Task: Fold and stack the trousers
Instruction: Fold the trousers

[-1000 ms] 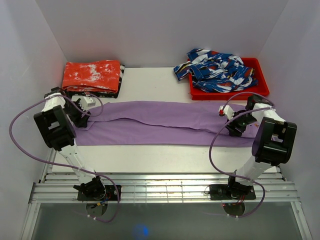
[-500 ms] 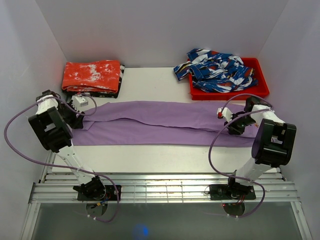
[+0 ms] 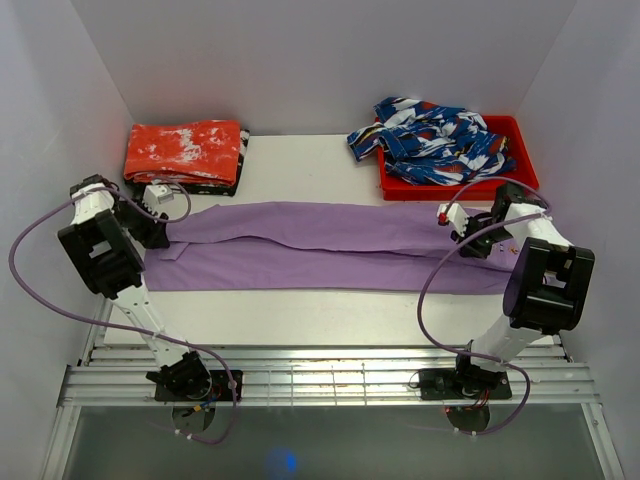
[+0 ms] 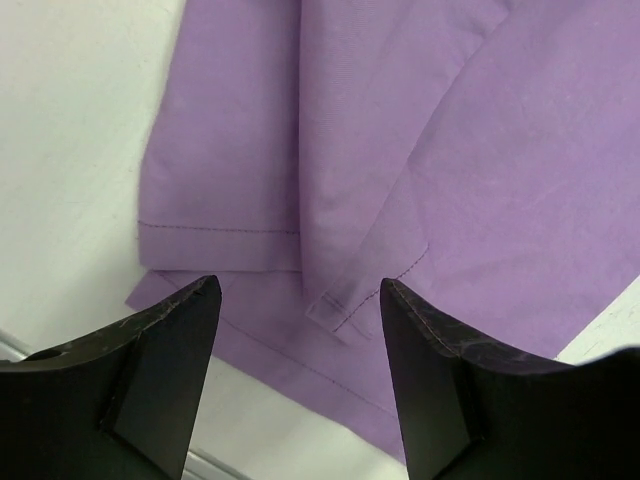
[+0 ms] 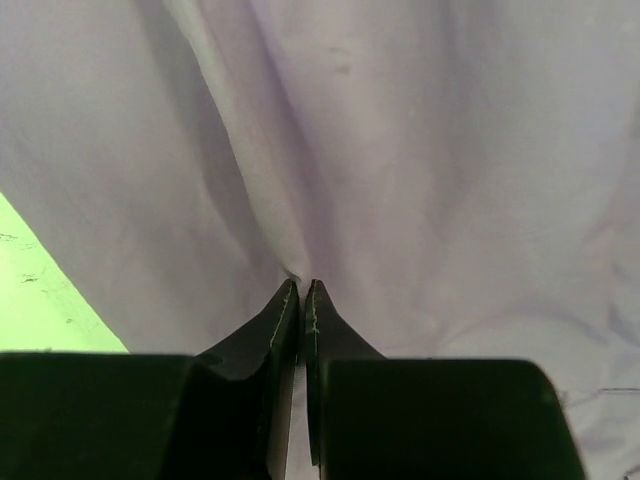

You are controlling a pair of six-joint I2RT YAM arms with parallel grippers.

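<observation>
The lilac trousers (image 3: 330,250) lie flat in a long band across the table, folded lengthwise. My left gripper (image 3: 160,232) hovers open over their left end. In the left wrist view its gripper (image 4: 298,283) has its fingertips apart above the stitched leg hems of the trousers (image 4: 500,150), touching nothing. My right gripper (image 3: 472,247) sits at the right end of the trousers. In the right wrist view that gripper (image 5: 301,285) is shut, pinching a small raised fold of the trousers (image 5: 450,150), with creases running out from the pinch.
A folded red-orange cloth with white blotches (image 3: 185,152) sits on a dark layer at the back left. A red tray (image 3: 455,190) at the back right holds a blue-white-red patterned garment (image 3: 435,140). White walls enclose three sides. A metal rail (image 3: 320,375) runs along the front.
My right gripper has shut on the cloth at the right end. The left arm has turned slightly over the leg hems, with its jaws slightly narrower.
</observation>
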